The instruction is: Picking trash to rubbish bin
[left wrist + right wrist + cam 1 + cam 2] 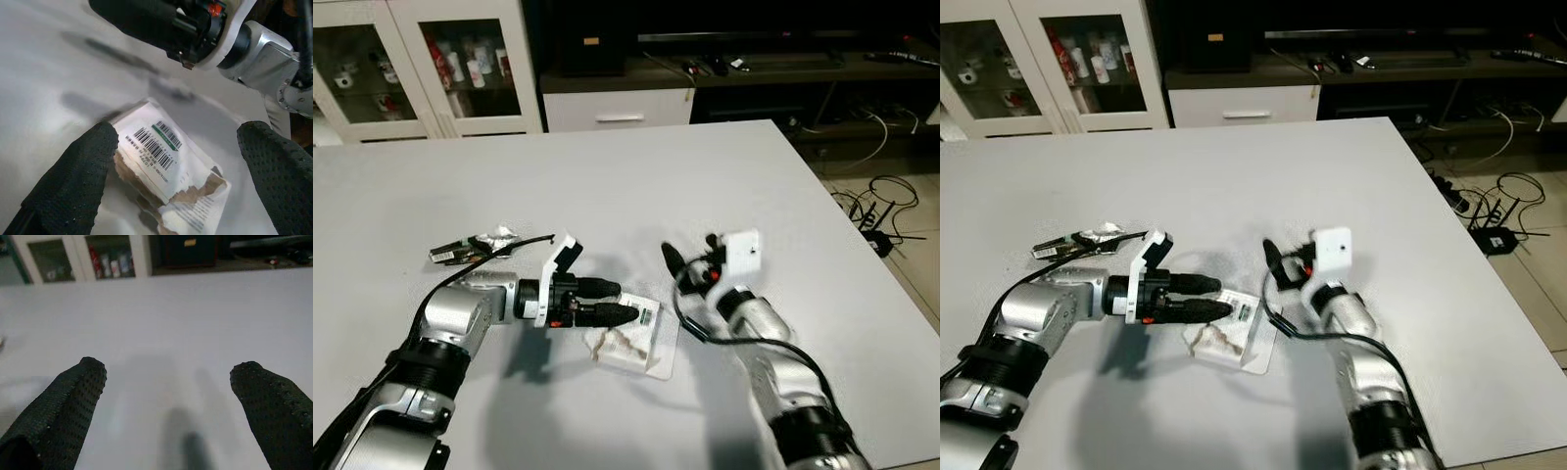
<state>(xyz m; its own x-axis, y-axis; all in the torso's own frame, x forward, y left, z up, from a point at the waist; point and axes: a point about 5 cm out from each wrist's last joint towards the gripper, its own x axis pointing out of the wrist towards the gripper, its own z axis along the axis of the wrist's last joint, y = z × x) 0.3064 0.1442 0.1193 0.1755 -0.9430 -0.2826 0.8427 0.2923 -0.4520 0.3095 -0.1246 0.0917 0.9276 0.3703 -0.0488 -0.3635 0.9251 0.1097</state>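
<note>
The torn white barcode-labelled paper packet (631, 341) lies below, not gripped by, the wide-open left pincer (619, 302), the nearer one.

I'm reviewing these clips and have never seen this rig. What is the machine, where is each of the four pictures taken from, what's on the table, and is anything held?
It is a humanoid robot with two silver arms. Two pictures come from its head cameras, looking down at a grey table. The other two come from cameras on each wrist, looking along the black fingers. The left end effector is open, its fingers above a torn white packet with barcodes, not yet gripping it. The right end effector is open beside the packet and holds nothing. A crumpled foil wrapper lies further left. Cabinets stand behind.
</note>
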